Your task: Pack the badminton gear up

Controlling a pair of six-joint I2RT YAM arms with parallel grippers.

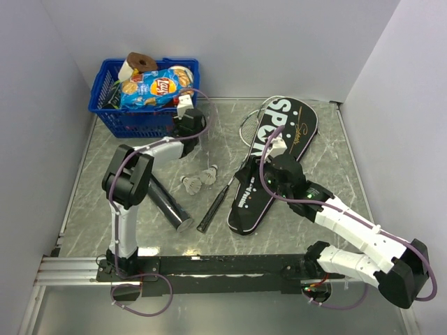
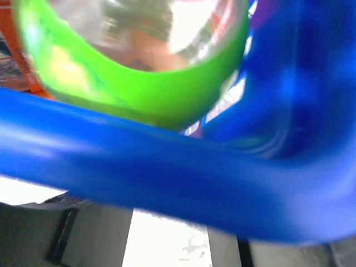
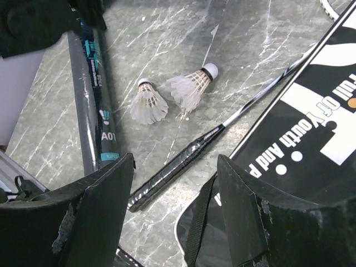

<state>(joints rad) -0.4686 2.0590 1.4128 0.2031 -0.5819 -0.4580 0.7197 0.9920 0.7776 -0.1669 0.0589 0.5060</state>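
Grey-veined marble bench [image 1: 84,209]: bare strips run along its left and right edges.
Right arm [image 1: 349,225]: reaches in from the near right corner, bent over the bag.
Left arm [image 1: 150,155]: elbow folded high, forearm stretched to the basket's near right corner.
Black racket-shaped bag lettered SPORT [image 1: 299,129]: right of centre, its middle hidden by the right arm.
Blue plastic basket [image 1: 133,124]: far left corner; its blurred rim fills the left wrist view under an unidentifiable green-rimmed object [image 2: 139,94].
Long dark tube [image 1: 167,204]: left of centre, far end hidden beneath the left arm.
White-framed racket [image 1: 213,211]: black handle just beside the bag, head partly under it.
Left gripper [image 1: 184,103]: at the basket; fingers open, exact spread cannot be told.
Right gripper [image 3: 173,167]: fingers wide, gripping nothing.
Two white feather shuttlecocks [image 1: 190,183]: side by side between tube and racket.
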